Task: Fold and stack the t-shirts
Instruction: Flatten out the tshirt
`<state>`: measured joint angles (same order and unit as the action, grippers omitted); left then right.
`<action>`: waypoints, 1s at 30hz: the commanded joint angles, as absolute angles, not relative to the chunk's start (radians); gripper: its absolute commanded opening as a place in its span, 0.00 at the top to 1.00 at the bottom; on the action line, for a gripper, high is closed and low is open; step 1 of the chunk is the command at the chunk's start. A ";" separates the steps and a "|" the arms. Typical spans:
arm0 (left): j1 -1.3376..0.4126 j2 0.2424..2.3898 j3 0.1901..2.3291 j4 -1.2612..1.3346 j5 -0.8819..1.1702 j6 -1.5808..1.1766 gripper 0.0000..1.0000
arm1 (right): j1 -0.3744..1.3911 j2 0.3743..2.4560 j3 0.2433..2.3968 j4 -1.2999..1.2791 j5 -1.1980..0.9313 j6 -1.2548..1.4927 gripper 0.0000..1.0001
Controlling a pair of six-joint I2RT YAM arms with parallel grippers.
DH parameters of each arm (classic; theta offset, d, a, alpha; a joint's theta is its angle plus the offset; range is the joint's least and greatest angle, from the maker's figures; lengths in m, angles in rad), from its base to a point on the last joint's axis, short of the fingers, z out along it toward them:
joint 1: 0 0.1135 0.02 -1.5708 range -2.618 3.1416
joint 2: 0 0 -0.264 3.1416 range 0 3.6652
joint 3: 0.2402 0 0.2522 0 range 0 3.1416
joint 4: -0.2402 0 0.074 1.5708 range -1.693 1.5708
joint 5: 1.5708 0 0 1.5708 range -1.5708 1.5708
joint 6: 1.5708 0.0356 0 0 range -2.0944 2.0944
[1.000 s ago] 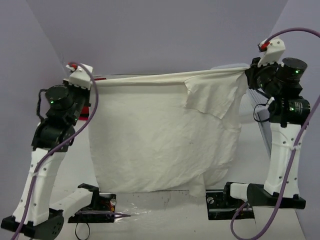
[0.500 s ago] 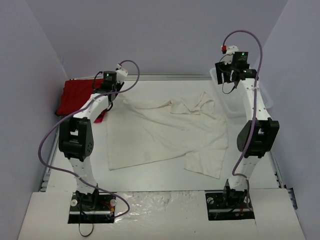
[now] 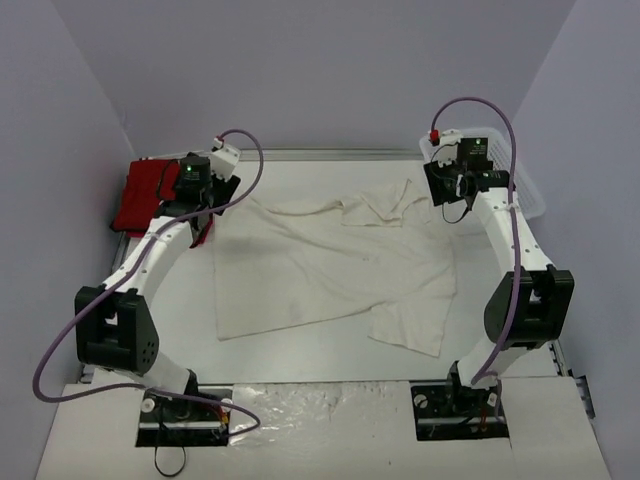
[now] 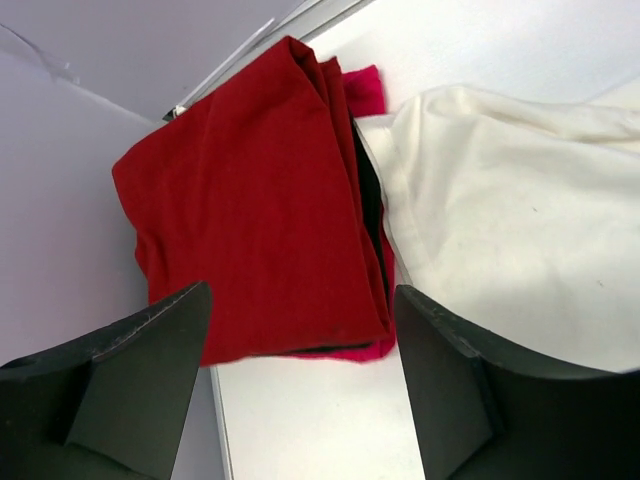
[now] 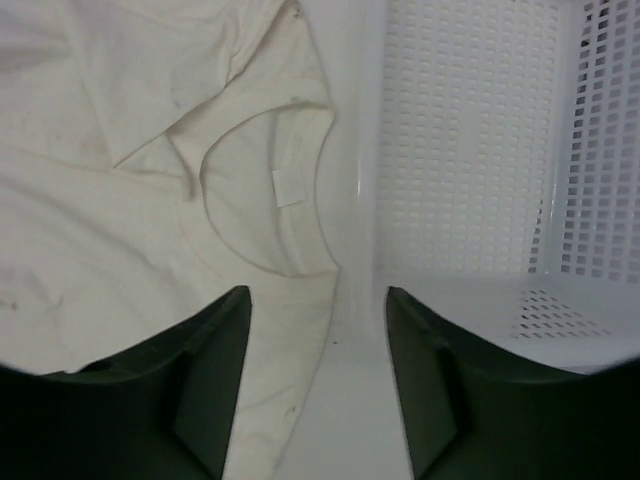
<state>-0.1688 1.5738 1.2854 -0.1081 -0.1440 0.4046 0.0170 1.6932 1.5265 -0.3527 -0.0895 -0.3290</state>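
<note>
The cream-white t-shirt (image 3: 330, 265) lies spread over the table, rumpled, with one sleeve folded over near its collar (image 5: 265, 200). A stack of folded red t-shirts (image 3: 145, 190) sits at the far left corner, and its edge meets the cream shirt's bottom hem. My left gripper (image 3: 207, 212) hovers open over the near edge of the red stack (image 4: 250, 220) and holds nothing (image 4: 300, 315). My right gripper (image 3: 448, 197) hangs open above the shirt's collar edge beside the basket, also with nothing in it (image 5: 317, 300).
A white plastic mesh basket (image 3: 525, 190) stands at the far right against the wall, its rim close to my right gripper (image 5: 470, 130). Grey walls close in on the left, back and right sides. Both arm bases sit at the near edge.
Both grippers have let go of the cream shirt. It hung stretched between them and now lies on the table. The arms have come down closer to the table.
</note>
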 commanded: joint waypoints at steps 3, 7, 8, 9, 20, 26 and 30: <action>-0.166 1.387 1.146 -0.207 -0.057 0.370 0.29 | 0.089 1.623 1.424 -0.362 -0.245 -0.356 0.70; -0.155 1.280 1.048 -0.222 -0.058 0.361 0.29 | 0.175 1.706 1.489 -0.428 -0.279 -0.406 0.77; -0.153 1.263 1.033 -0.227 -0.060 0.360 0.28 | 0.192 1.727 1.503 -0.439 -0.279 -0.413 0.75; -0.152 1.241 1.020 -0.233 -0.063 0.359 0.28 | 0.227 1.745 1.514 -0.446 -0.275 -0.420 0.70; -0.118 1.210 0.948 -0.253 -0.124 0.339 0.26 | 0.301 2.080 1.701 -0.451 -0.258 -0.494 0.60; -0.101 1.227 0.934 -0.244 -0.121 0.330 0.26 | 0.302 2.192 1.796 -0.451 -0.265 -0.502 0.57; -0.094 1.239 0.920 -0.235 -0.121 0.331 0.26 | 0.305 2.247 1.833 -0.449 -0.264 -0.497 0.54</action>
